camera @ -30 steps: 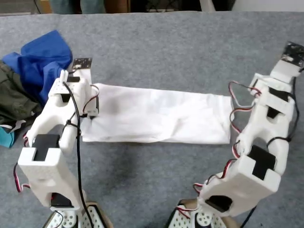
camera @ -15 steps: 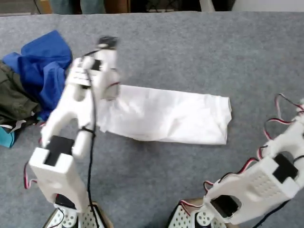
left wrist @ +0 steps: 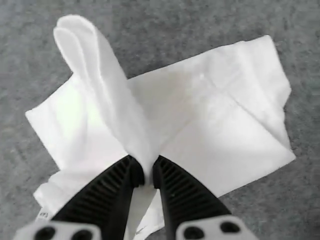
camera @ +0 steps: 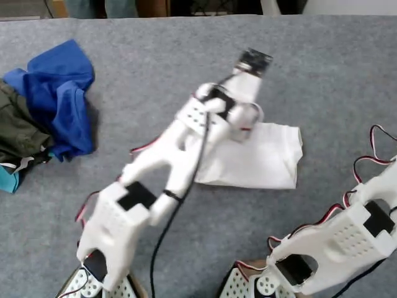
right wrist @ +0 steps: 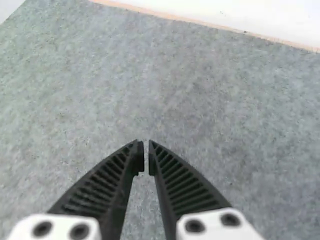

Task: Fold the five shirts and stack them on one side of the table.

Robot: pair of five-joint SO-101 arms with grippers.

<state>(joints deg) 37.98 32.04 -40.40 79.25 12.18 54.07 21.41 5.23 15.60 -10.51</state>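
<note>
While clenched on a pinched-up fold of the white shirt (left wrist: 225, 135), hangs just above the cloth: left gripper (left wrist: 145, 175), jaws nearly touching w/ fabric squeezed between. Raised flap standing up from the pinch, doubled over at its top. Rest of the shirt flat on the desk (camera: 186, 49) directly under and beyond that gripper, folded to a short block. Free edges: one straight side farthest from the gripper, corners lying loose, grey felt showing all round. Plenty of open desk on every side of it. Nearest clutter well apart, off to the gripper's left: blue shirt (camera: 56, 87) heaped against a dark green shirt (camera: 18, 133), teal bit (camera: 7, 180) beside them.

Pose: left arm (camera: 161, 167) stretched long from its base, diagonal across the desk, wrist bent down over the shirt. Other side: right arm (camera: 347, 239) swung out to the right, well apart from the shirt. At its end, right gripper (right wrist: 146, 159) clenched on nothing, tips almost meeting, pointed at bare felt. Desk's far edge (right wrist: 200, 22) well ahead of it, pale strip beyond.
</note>
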